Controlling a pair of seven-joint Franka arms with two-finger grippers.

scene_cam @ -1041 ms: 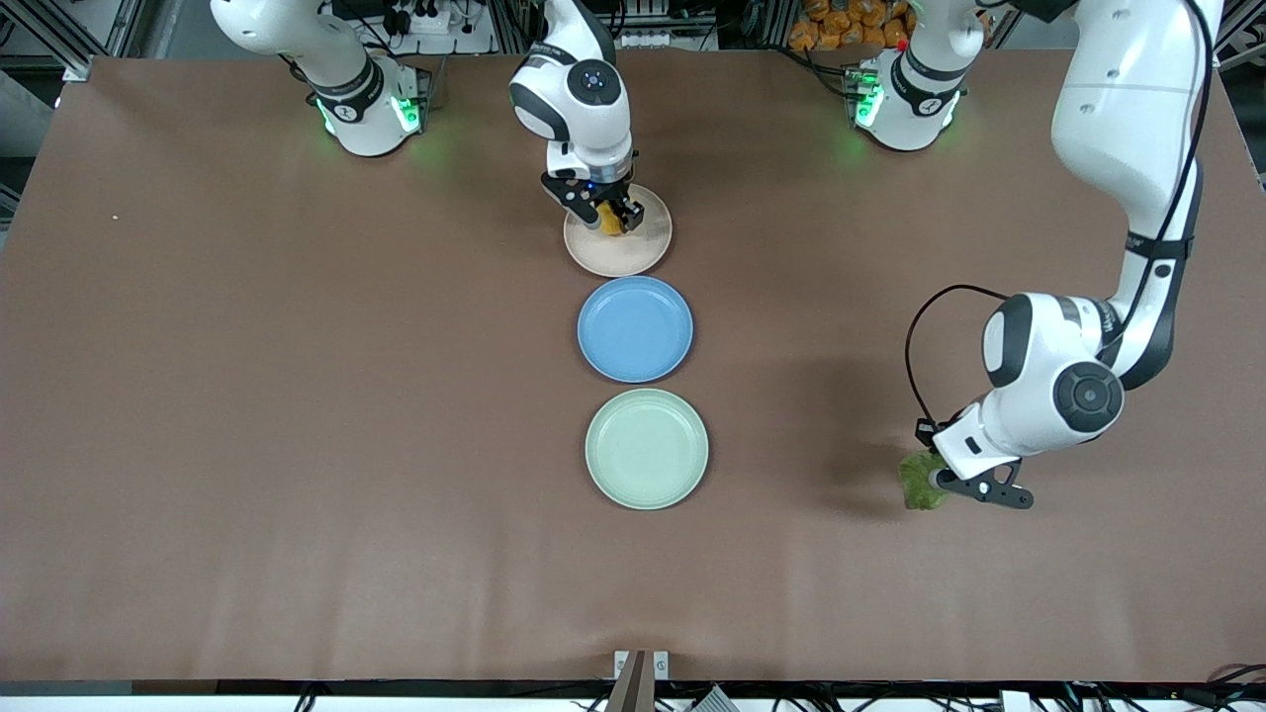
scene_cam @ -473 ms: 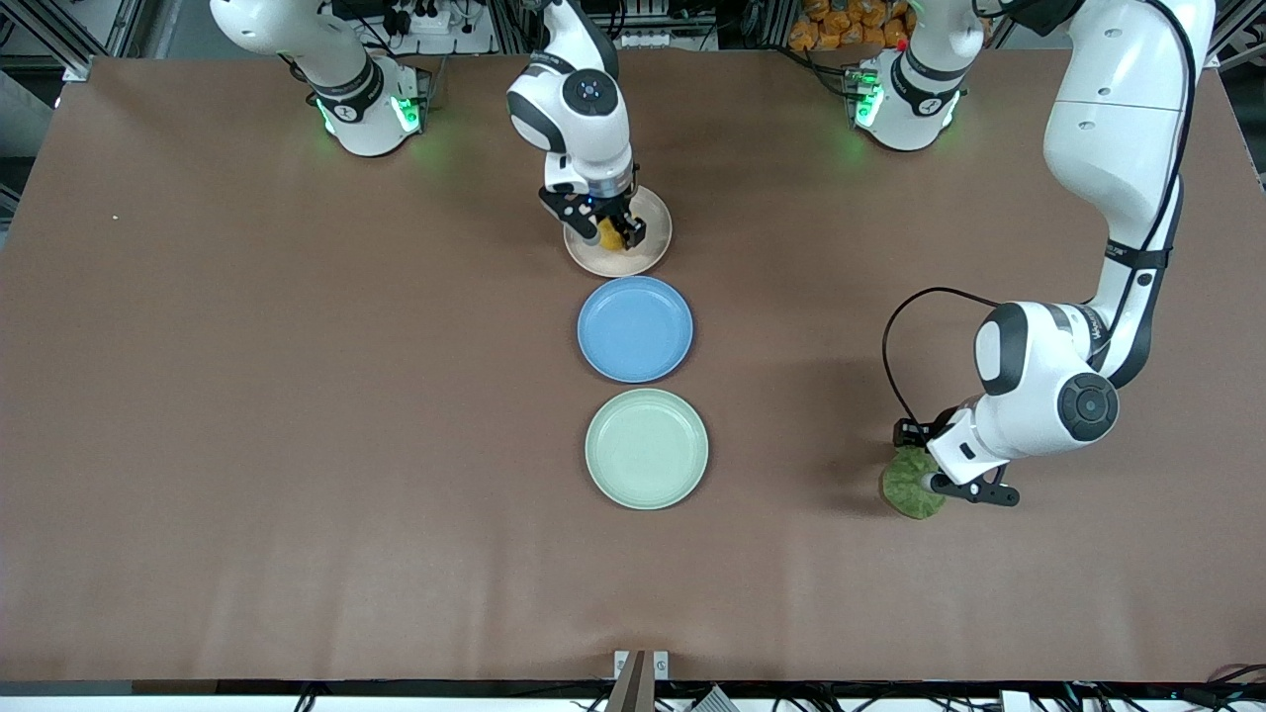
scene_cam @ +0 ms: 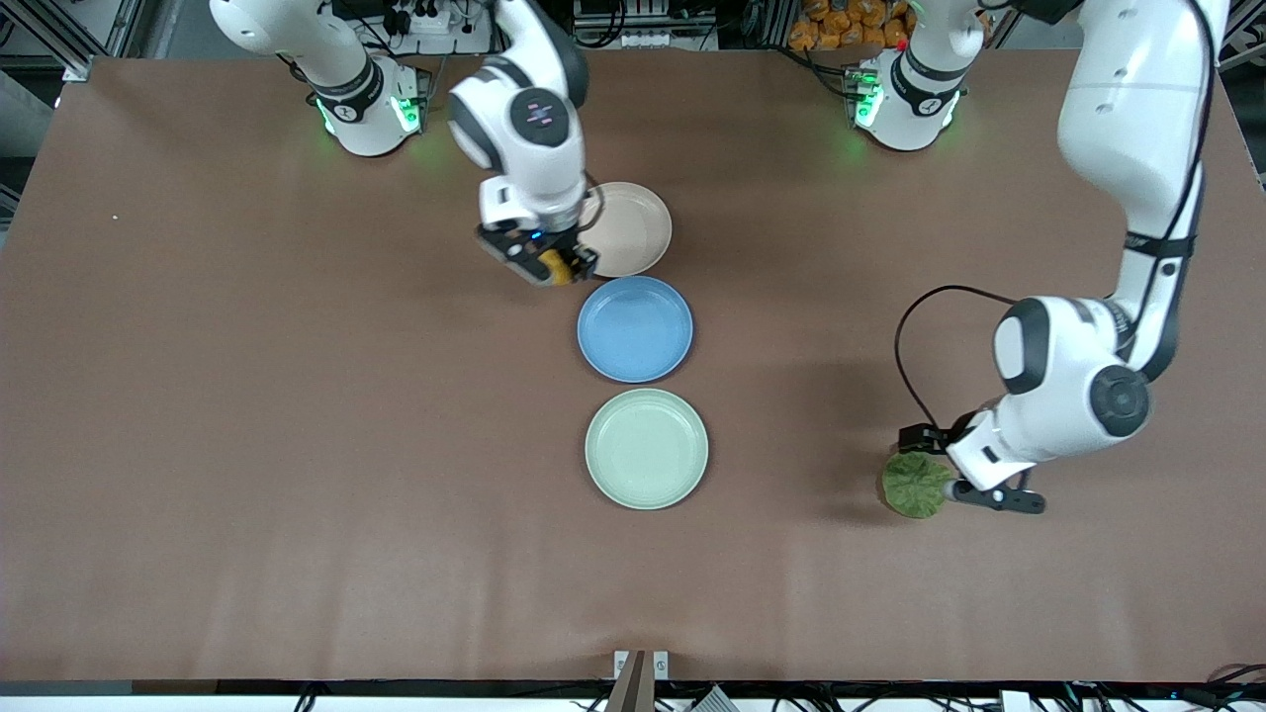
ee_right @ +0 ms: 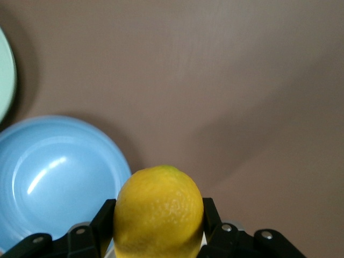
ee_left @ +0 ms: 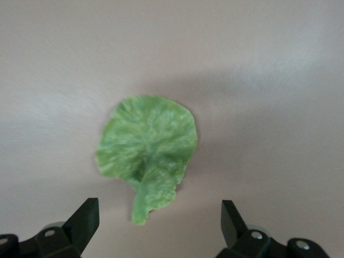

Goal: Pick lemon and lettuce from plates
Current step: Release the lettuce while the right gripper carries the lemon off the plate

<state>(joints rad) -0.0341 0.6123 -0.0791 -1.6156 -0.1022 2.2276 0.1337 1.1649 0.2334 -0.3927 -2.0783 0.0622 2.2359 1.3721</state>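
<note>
My right gripper (scene_cam: 552,267) is shut on the yellow lemon (scene_cam: 557,269), also shown in the right wrist view (ee_right: 159,212). It holds it in the air over the bare table beside the beige plate (scene_cam: 633,230). The lettuce (scene_cam: 915,485) lies flat on the table toward the left arm's end, off the plates. In the left wrist view the lettuce (ee_left: 146,150) lies just ahead of my left gripper (ee_left: 159,217), which is open and empty above it. The mint green plate (scene_cam: 647,448) is empty.
A blue plate (scene_cam: 634,328) sits between the beige and mint plates; it also shows in the right wrist view (ee_right: 54,177). Both arm bases stand along the table edge farthest from the front camera.
My right gripper has lifted the lemon off the beige plate and moved toward the right arm's end. My left gripper has let go of the lettuce and drawn back a little.
</note>
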